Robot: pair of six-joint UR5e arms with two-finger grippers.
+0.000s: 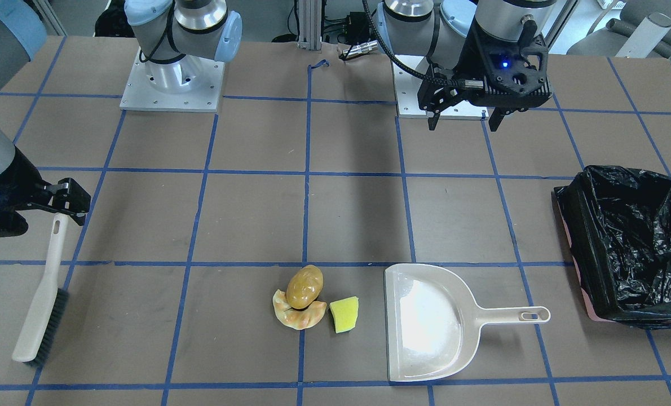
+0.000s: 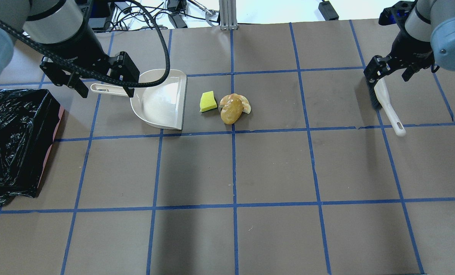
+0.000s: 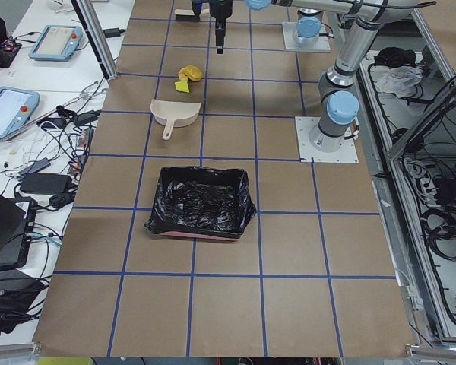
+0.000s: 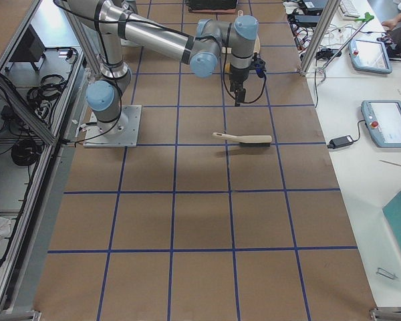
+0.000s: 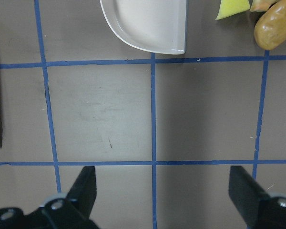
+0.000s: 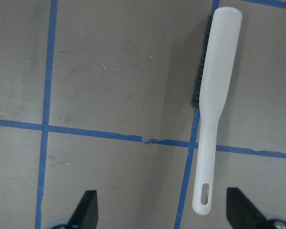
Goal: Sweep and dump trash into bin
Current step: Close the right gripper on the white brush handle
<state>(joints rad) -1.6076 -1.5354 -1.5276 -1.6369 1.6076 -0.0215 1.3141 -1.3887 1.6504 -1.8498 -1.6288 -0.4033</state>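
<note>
Tan pastry piece [image 1: 291, 319] partly covered by golden lump [image 1: 304, 286].

A robotics laboratory is shown: two industrial arms [image 4: 154, 37] are bolted by metal base plates [image 1: 172, 96] to a table [image 2: 273, 168] papered in brown and gridded with blue tape [image 2: 234, 168]. Teach pendants [image 3: 6, 110] and cables [image 3: 72, 118] are laid on benches [image 3: 53, 76] beside the arms; aluminium framing [image 2: 227, 15] is seen behind their bases.

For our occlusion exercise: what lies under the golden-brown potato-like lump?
Partly under it is the tan crescent pastry piece. Its rim shows beside the lump, and its middle is covered.
</note>
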